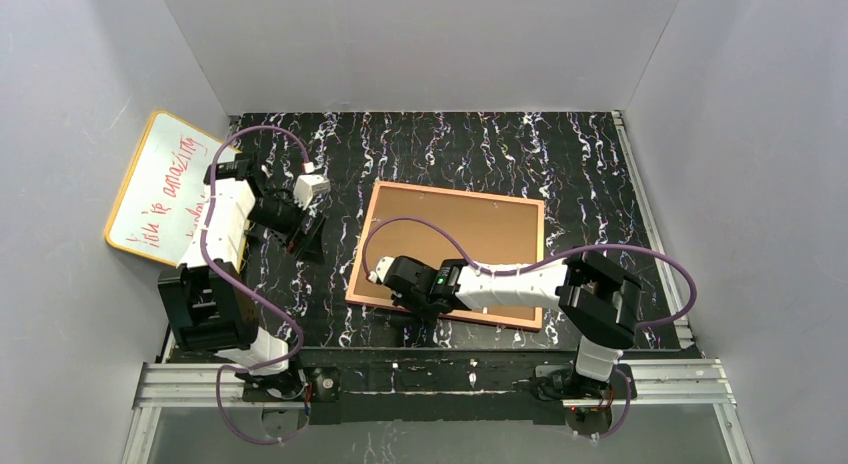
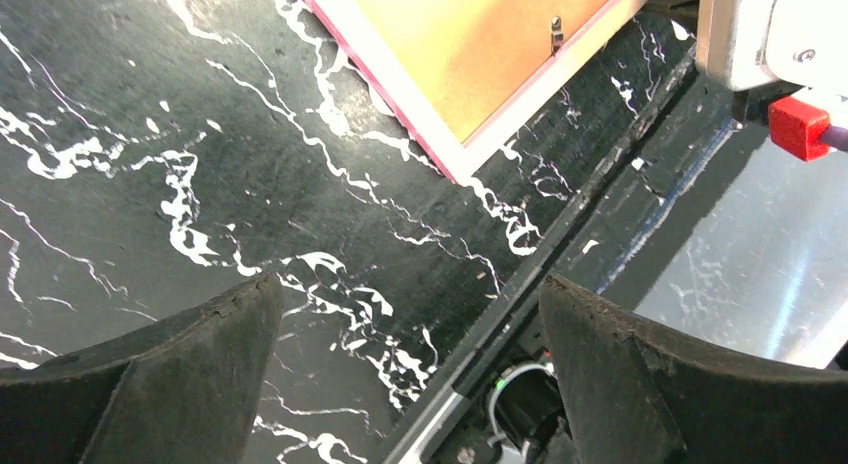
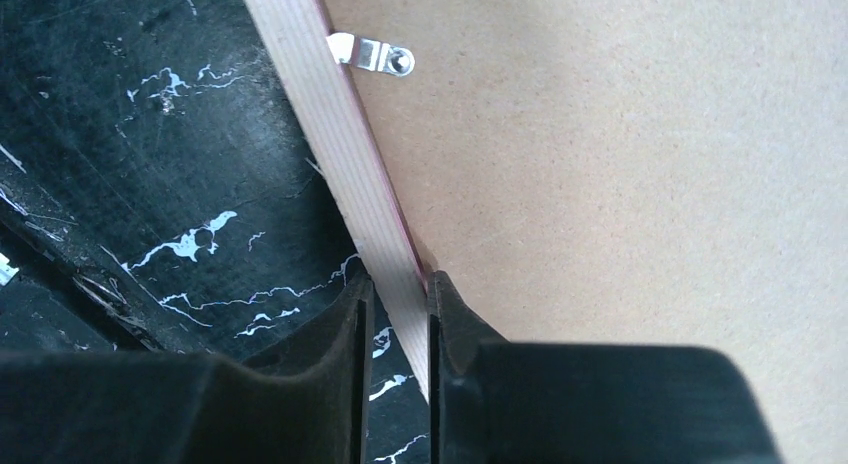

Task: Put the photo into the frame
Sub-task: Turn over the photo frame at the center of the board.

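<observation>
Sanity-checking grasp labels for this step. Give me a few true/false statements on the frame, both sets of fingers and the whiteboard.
1. The frame lies back side up on the table. True.
2. The left fingers hold the frame's corner. False: they stand wide open over the table, with nothing between them.
3. The right fingers grip the frame's rim. True: one finger sits on each side of it.
4. The whiteboard lies flat mid-table. False: it leans against the left wall.
5. A small metal tab sits on the frame's back by the rim. True.
</observation>
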{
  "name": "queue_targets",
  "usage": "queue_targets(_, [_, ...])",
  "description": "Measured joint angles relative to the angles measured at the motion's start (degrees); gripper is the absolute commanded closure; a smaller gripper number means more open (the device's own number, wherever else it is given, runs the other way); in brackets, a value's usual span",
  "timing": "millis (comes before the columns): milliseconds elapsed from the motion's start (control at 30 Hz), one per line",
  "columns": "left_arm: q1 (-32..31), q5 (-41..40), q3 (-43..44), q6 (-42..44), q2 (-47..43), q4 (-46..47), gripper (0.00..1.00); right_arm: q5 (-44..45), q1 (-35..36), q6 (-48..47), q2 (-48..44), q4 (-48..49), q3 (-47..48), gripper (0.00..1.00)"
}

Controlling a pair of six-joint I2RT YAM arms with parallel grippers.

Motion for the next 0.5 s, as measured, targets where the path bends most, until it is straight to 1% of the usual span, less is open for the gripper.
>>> queue_targets(100, [0.02, 2.16, -2.43, 2.64, -2.80, 2.21, 0.02, -0.13, 0.22, -1.27, 0.02, 0.26, 0.00, 0.78])
queue_targets(200, [0.02, 3.98, -5.29, 4.81, -7.52, 3.58, 0.02, -0.15, 0.24, -1.79, 0.02, 0.26, 0.00, 0.65])
queue_targets(267, [-0.02, 5.05, -5.77, 5.97, -9.94, 3.87, 0.02, -0.15, 0.26, -1.66, 0.02, 0.35, 0.00, 0.61])
queue_targets(367, [-0.04, 6.40, -5.77, 8.02, -10.34, 3.56, 0.02, 0.04, 0.24, -1.77, 0.02, 0.37, -0.02, 0.63])
queue_targets(500, [-0.04, 7.17, -5.75, 10.12, -7.28, 2.32, 0.02, 0.07, 0.26, -1.84, 0.09, 0.42, -0.02, 0.69])
